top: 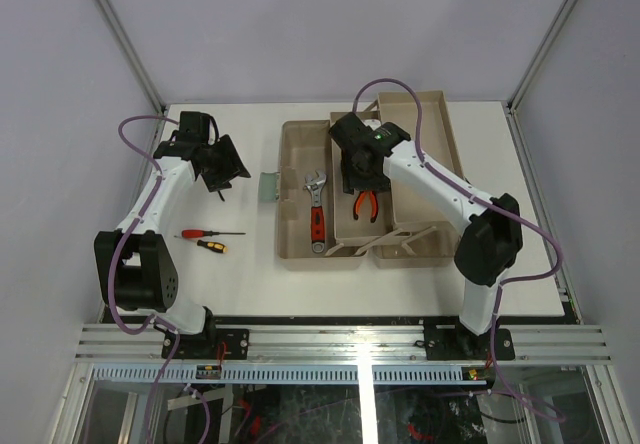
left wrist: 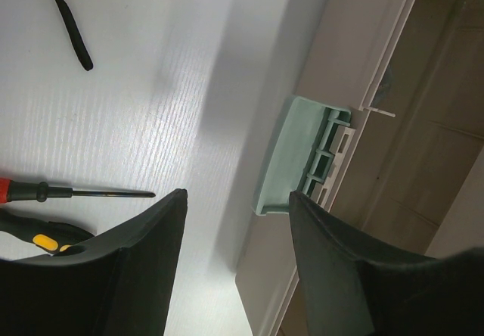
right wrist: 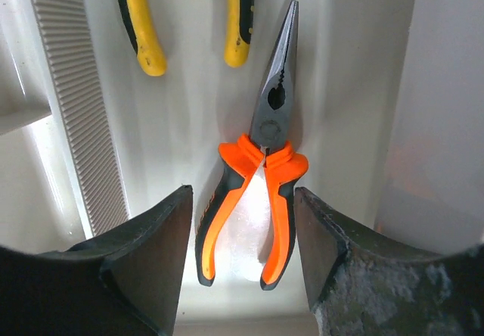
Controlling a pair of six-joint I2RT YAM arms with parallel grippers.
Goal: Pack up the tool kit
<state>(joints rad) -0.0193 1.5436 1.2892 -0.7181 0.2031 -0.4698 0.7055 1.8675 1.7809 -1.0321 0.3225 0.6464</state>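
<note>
Black right gripper parted, empty, above orange-handled needle-nose pliers in beige plastic toolbox tray; black left gripper likewise parted, empty, near pale-green plastic latch.

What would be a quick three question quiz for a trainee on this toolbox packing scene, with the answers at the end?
1. How many screwdrivers lie on the white table?
2. Where do the orange-handled long-nose pliers lie? A the table; B a tray of the open beige plastic toolbox; C a cardboard box.
3. True or false: the left gripper holds a screwdriver.
Key: 1 two; 2 B; 3 false, its jaws stand open and empty.
</note>
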